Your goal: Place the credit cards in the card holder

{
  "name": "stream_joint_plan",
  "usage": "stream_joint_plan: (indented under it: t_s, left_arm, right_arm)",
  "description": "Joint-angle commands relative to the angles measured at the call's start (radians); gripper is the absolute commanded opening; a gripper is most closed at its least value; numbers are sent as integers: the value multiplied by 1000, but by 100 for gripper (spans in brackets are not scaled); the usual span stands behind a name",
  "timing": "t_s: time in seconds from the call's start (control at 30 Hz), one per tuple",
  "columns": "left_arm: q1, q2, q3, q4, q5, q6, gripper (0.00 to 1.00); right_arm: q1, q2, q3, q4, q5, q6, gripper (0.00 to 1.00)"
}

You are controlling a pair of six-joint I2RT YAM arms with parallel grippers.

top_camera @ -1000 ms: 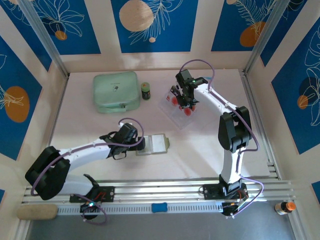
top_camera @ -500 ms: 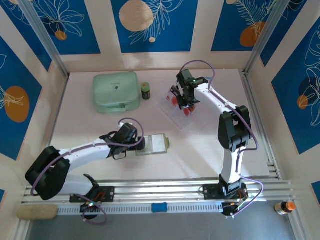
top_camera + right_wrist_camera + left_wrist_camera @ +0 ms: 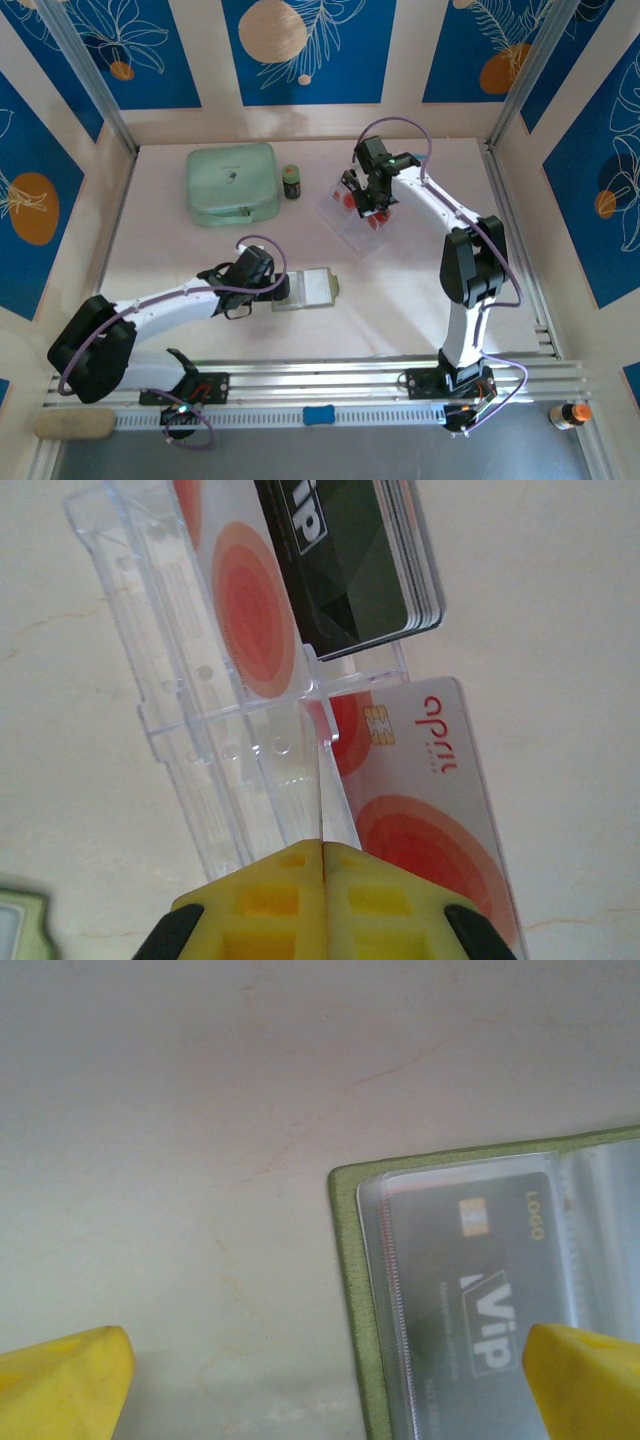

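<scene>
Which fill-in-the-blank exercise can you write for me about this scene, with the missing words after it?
1. The left gripper is ___.
2. In a sleeve of the card holder, the dark card reads ___ in large letters.
3. The right gripper is ___ at the clear plastic tray.
4. In the top view, the mint-green zip case lies ___ of the small dark jar.
Missing words: open; Vip; shut; left.

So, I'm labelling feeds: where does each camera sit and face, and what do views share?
Top external: above and behind, looking down on the table; both arms show.
Left wrist: on the left gripper, facing down at the card holder; open yellow fingertips.
Right wrist: on the right gripper, facing down at the clear tray and credit cards; shut fingers.
Shared: top and left wrist, card holder.
</scene>
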Motion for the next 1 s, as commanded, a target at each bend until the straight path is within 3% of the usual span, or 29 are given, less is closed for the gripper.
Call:
stream_joint_plan:
  t_s: [0.0, 0.1, 0.23, 0.37, 0.47, 0.67, 0.97]
  left_arm:
    - [13, -12, 42, -28, -24, 19, 100]
    - [15, 6, 55, -35, -22, 26, 100]
    - [15, 39, 74, -50, -19, 38, 100]
    - [15, 68, 87, -65, -19, 55, 100]
    - [15, 82, 87, -81, -27, 64, 100]
    - [15, 87, 73, -100, -49, 69, 100]
    - [15, 120, 66, -121, -64, 46, 100]
  right_arm:
    - [14, -103, 40, -26, -19, -1, 0]
    - [21, -155, 35, -21, -70, 42, 0]
    - [31, -253, -63, 76, -234, 165, 0]
    - [33, -372, -309, 350, -469, 377, 0]
    - [46, -435, -528, 620, -575, 556, 0]
    - [166, -465, -839, 1020, -532, 753, 0]
    - [284, -427, -1030, 1266, -390, 841, 0]
